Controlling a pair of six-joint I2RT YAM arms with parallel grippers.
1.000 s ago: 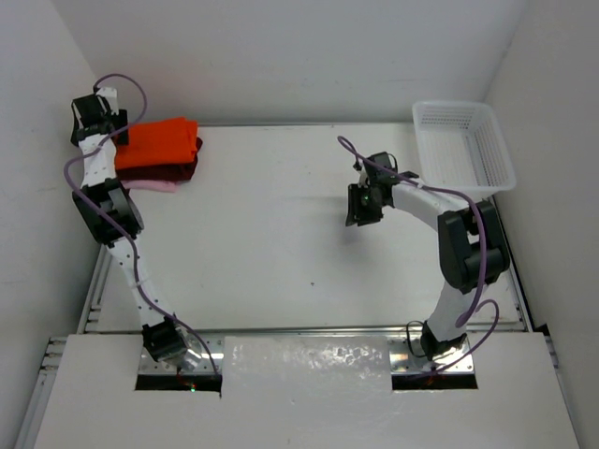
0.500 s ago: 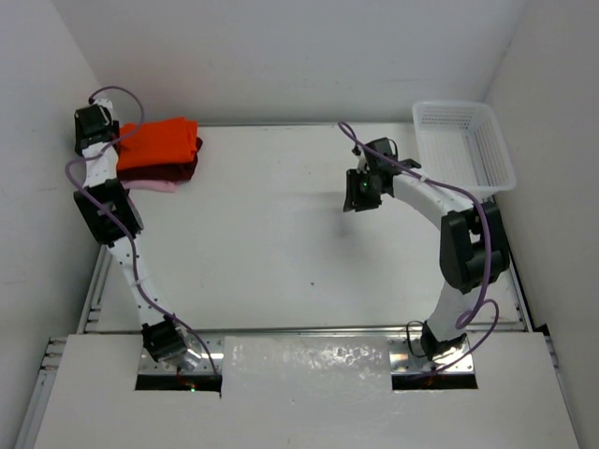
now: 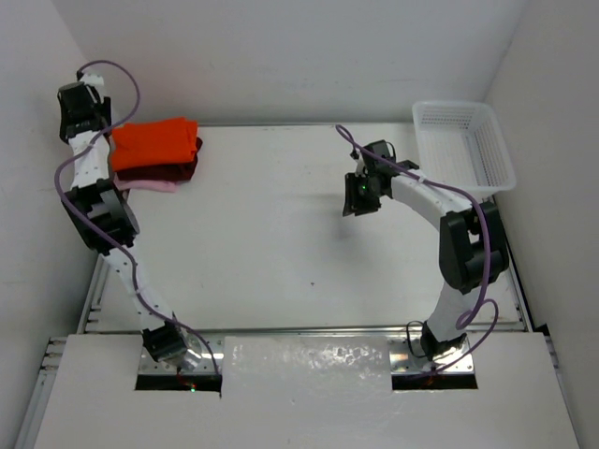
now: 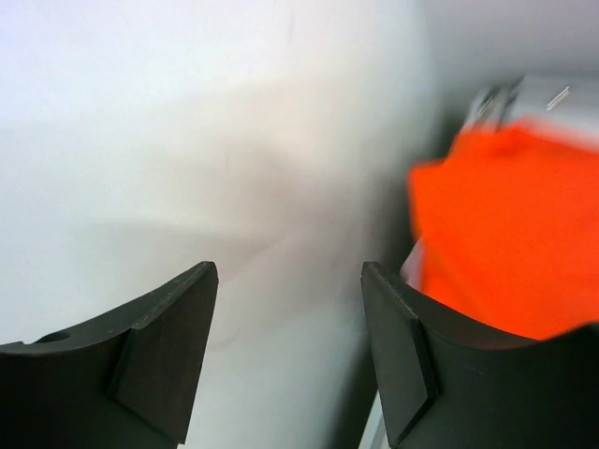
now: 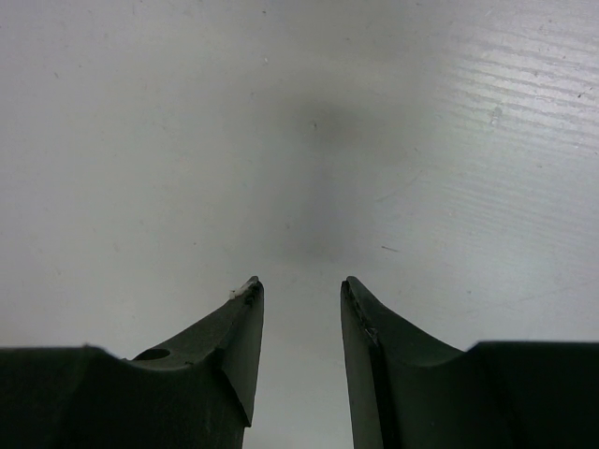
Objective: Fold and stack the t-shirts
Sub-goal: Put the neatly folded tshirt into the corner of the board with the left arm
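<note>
Orange t-shirt (image 3: pixel 157 142) tops a folded stack at the upper left of the top view, at the far left corner of the white bench (image 3: pixel 281 243). Directly under it lies the maroon t-shirt (image 3: pixel 170 172). The pink t-shirt (image 3: pixel 154 186) shows only as a thin edge along the stack's lower side.

The left end effector (image 3: pixel 75 101) is raised at the frame's upper left, just left of the stack and apart from the cloth. In the left wrist view its dark fingers (image 4: pixel 168 346) stand well apart, released, with nothing between them. Pale wall fills that view's left, and blurred orange cloth its right.

The right end effector (image 3: pixel 360 196) hangs right of centre, left of the white lattice basket (image 3: pixel 449 106) in the upper right. In the right wrist view its fingers (image 5: pixel 225 355) keep a narrow gap over bare bench, gripping nothing.
</note>
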